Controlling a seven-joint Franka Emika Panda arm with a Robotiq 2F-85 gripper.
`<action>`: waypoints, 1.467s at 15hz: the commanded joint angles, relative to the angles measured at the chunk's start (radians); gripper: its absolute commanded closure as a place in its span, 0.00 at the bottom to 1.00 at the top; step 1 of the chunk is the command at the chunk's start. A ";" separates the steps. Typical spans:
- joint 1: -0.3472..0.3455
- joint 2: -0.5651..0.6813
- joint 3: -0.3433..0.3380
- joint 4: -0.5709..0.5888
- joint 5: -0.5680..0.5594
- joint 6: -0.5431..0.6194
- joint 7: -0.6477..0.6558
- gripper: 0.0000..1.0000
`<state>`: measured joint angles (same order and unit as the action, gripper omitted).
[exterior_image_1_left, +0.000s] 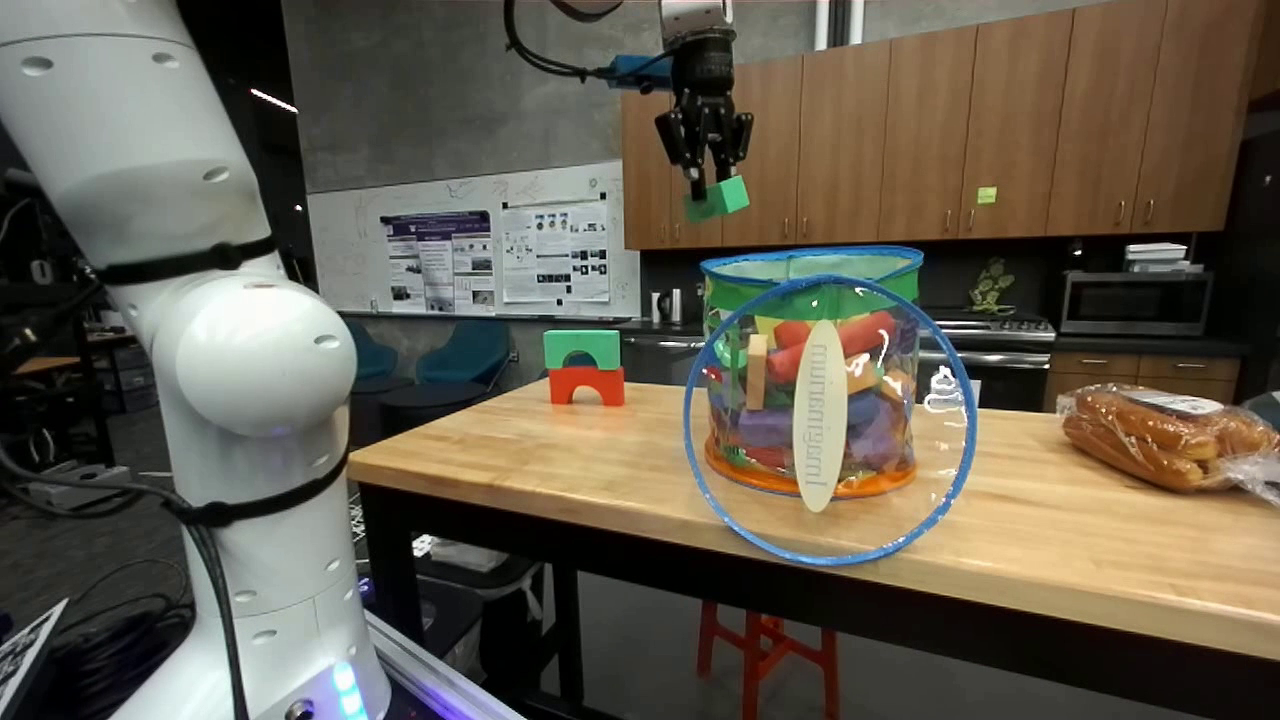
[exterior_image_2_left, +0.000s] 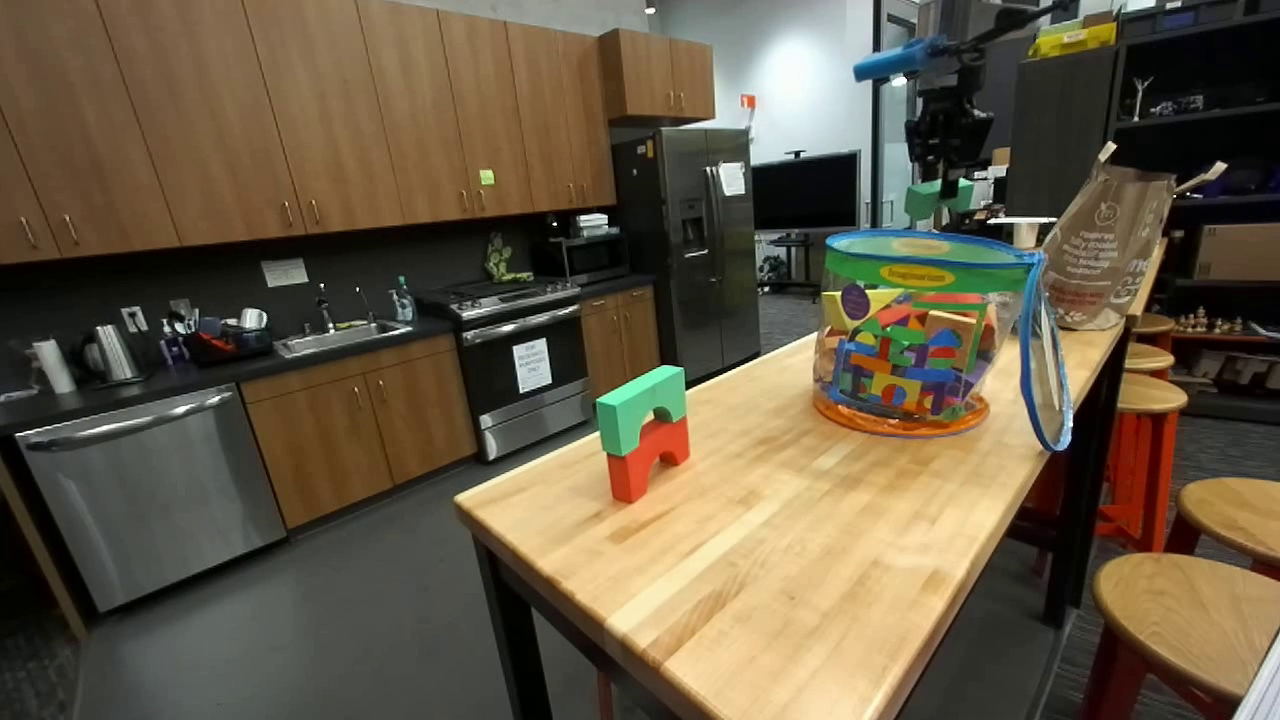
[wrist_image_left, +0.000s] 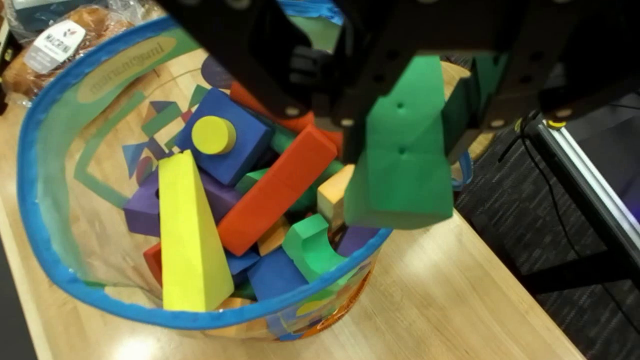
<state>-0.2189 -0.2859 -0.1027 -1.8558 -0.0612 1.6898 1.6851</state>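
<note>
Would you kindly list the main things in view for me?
held block: one, green, in gripper
arch blocks: two, green over red, on table
toy bag: one, clear, blue-rimmed, on table
lid: one, clear, hanging open
loose blocks: many, multicoloured, inside toy bag
wrapped bread: one, brown, on table
paper bag: one, brown, on table
table: one, pale wood, under toy bag
stools: several, red-legged, beside table
cabinets: several, brown, in background
stove: one, black, between cabinets
gripper: one, black, closed on held block
arm: one, white, beside table

1 bin (exterior_image_2_left: 860, 262), blocks (wrist_image_left: 275, 192) inside uncountable; outside: 2 arches (exterior_image_1_left: 587, 377), 1 green block (wrist_image_left: 400, 185), 1 bread pack (exterior_image_1_left: 1170, 435), 1 paper bag (exterior_image_2_left: 1105, 240).
</note>
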 joint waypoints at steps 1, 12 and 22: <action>-0.015 0.025 -0.011 0.020 -0.027 0.006 0.025 0.84; -0.015 0.142 -0.050 0.138 -0.038 -0.038 0.008 0.84; -0.009 0.227 -0.069 0.218 -0.026 -0.144 -0.009 0.84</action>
<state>-0.2331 -0.0865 -0.1567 -1.6896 -0.0997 1.5978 1.6912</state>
